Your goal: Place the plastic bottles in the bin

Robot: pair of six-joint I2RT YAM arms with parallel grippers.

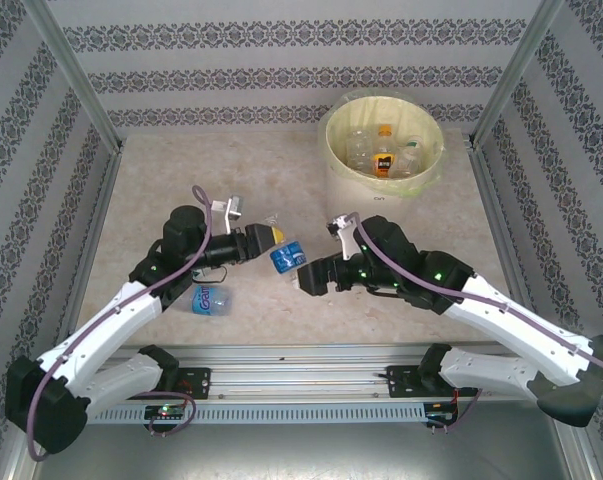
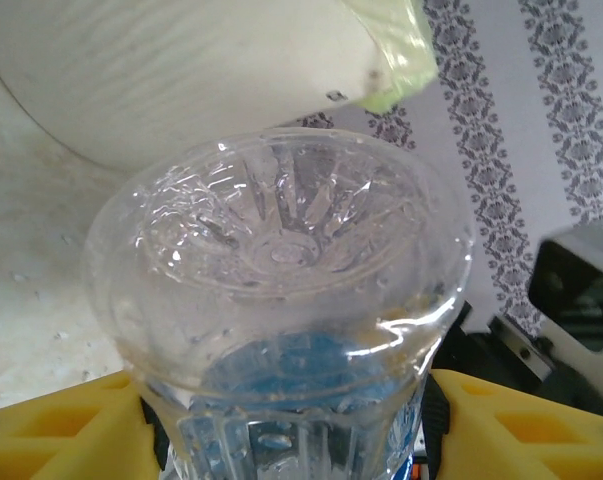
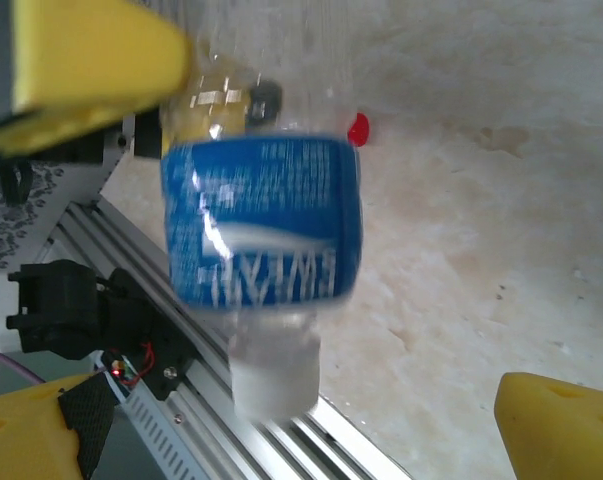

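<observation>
In the top view, a clear plastic bottle (image 1: pixel 286 257) with a blue label hangs in the air mid-table. My left gripper (image 1: pixel 273 240) is shut on it. In the left wrist view the bottle's ribbed base (image 2: pixel 281 240) faces the camera, with my left gripper (image 2: pixel 281 425) pressing it from both sides. My right gripper (image 1: pixel 303 277) is open just right of the bottle. In the right wrist view the blurred bottle (image 3: pixel 261 220) hangs white cap down, above the gap of my right gripper (image 3: pixel 296 430). A second blue-labelled bottle (image 1: pixel 213 298) lies on the table. The cream bin (image 1: pixel 333 165) stands at the back right.
Several bottles (image 1: pixel 383 158) lie inside the bin on its yellow liner. The bin's wall (image 2: pixel 181 70) rises close behind the held bottle. The metal rail (image 1: pixel 301 365) runs along the near table edge. Patterned walls enclose the table on three sides.
</observation>
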